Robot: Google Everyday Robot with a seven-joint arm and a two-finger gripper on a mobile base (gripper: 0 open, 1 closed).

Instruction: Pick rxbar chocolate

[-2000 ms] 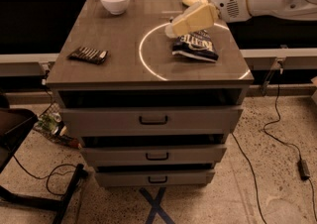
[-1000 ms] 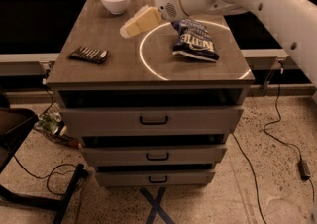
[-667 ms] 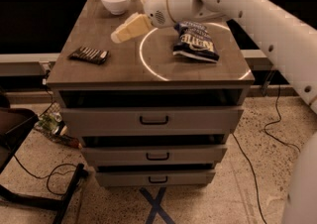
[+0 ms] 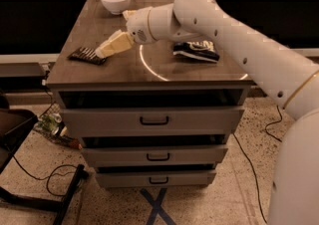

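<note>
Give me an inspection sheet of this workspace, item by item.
Surface: cabinet top, with a pale ring on it.
Job's things: rxbar lying flat near the left edge.
Clutter: bowl at the back; chip bag on the right.
Grippers: gripper at the rxbar's right end; contact unclear.
Cables: cables on the floor, both sides.
Surroundings: three drawers below; tape cross on the floor.

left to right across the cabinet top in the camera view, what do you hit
rxbar chocolate → pincer, its tip at the bar's right end → dark chip bag
</note>
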